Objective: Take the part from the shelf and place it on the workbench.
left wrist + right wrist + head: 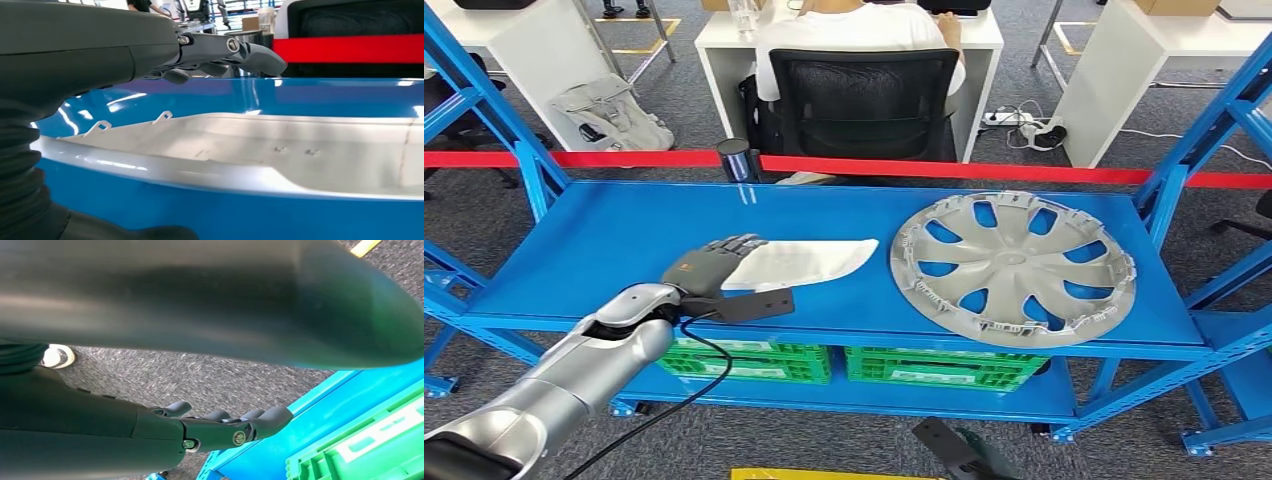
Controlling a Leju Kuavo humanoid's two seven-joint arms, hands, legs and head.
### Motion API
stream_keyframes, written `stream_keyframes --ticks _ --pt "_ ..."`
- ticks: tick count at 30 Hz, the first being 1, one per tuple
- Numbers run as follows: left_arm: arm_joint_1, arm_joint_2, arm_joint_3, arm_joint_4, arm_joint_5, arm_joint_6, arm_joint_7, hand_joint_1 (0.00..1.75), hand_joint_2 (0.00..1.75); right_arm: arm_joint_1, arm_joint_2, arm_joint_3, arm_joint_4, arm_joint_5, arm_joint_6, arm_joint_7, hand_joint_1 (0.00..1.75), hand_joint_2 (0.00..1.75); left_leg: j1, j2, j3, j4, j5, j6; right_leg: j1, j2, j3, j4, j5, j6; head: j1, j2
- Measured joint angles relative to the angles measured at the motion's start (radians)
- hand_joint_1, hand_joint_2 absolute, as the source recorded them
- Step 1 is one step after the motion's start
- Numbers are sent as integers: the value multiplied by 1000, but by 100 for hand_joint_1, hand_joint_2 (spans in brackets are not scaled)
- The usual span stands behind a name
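Closest in, the robot's silver left arm (554,385) reaches up onto the blue shelf (604,250), and its left hand (709,265) lies over the near end of a flat white part (799,264). From the wrist the fingers (225,52) are stretched out above the part (250,155) with a gap beneath them, so the hand is loose and grasps nothing. That white part rests flat on the shelf top, left of centre, near the front edge. Well to its right on the same shelf lies a grey hubcap (1012,268), face down. Green crates (754,360) sit on the lower level. The right hand (220,427) hangs low by the carpet beside the shelf's foot, fingers slack and apart, carrying nothing. Behind the shelf runs a red tape barrier (984,172), and past it a person sits in a black chair (864,100) at a white desk (719,45).
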Motion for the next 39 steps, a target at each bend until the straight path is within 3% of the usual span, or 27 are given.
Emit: stream_keyframes --ticks 7,11,39 --pt "-1 1 0 6 -15 -10 2 3 175 0 0 -5 0 -5 -4 -3 0 0 0 0 0 0 0 0 0 0 0 0 0 0 0 0" --pt "-1 1 0 10 -25 -16 -3 174 175 0 0 -6 0 -5 -10 -3 0 0 0 0 0 0 0 0 0 0 0 0 0 0 0 0" --pt "-6 0 4 23 -35 -1 -28 175 175 -1 -3 -24 0 24 -15 3 0 0 0 0 1 0 0 0 0 0 2 0 0 0 0 0"
